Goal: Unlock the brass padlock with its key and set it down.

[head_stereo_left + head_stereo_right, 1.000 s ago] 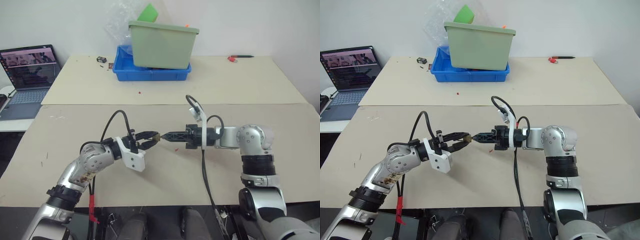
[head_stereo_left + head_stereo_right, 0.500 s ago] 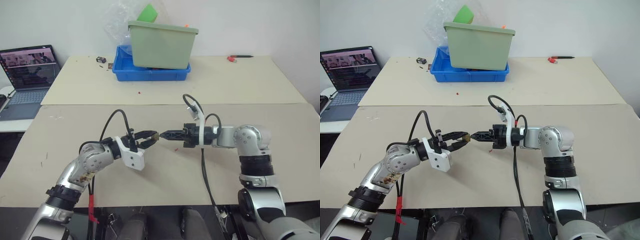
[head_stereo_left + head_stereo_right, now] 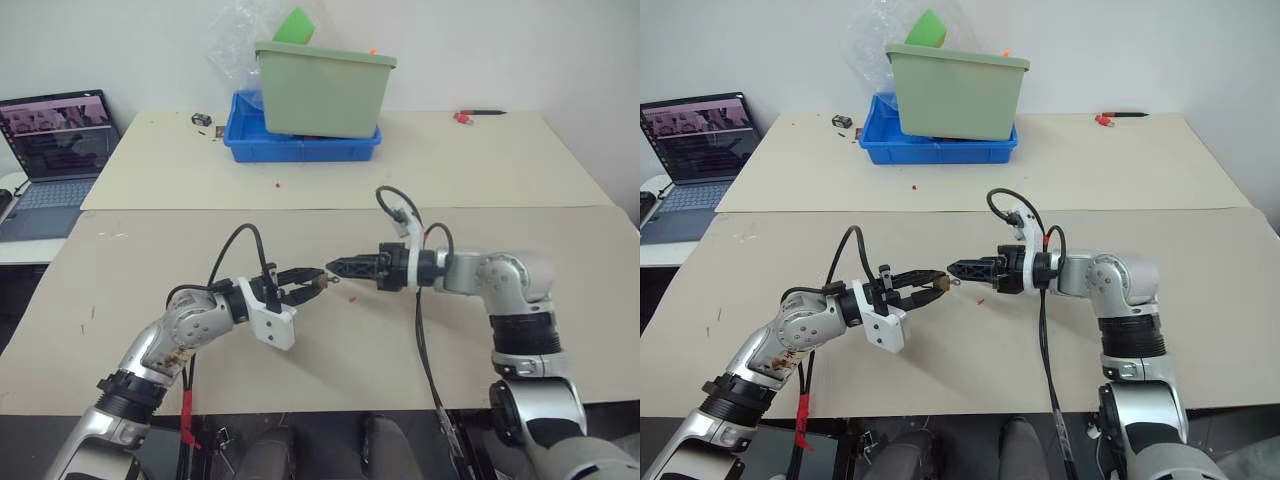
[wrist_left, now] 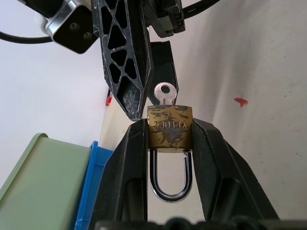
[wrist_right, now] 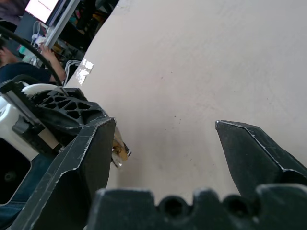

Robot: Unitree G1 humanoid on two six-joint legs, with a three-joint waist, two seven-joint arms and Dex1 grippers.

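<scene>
Looking down from the head cameras, the left gripper [image 3: 303, 280] held the brass padlock [image 3: 320, 281] in the air above the middle of the near counter [image 3: 560, 230], and the right gripper [image 3: 336, 268] pointed at it from the other side, its tips just beside the lock. The lock was too small there to show whether its shackle was free.

From the left wrist, the padlock [image 4: 170, 126] sat pinched by its body between the two black fingers [image 4: 136, 153], shackle toward the wrist. The shackle showed the notch of its right leg outside the body, so the lock looked already sprung open, though that was hard to be sure of. The key [image 4: 165, 93] stood in the keyhole with its round bow sticking out, and one finger of the right gripper [image 4: 125, 57] lay close alongside the bow.

From the right wrist, the right gripper's [image 5: 165, 136] jaws stood spread wide with nothing between them, the padlock [image 5: 120, 152] a small glint beside one finger.

By my reading, the key was inserted and turned and the shackle released; laying the lock on the counter was left.
</scene>
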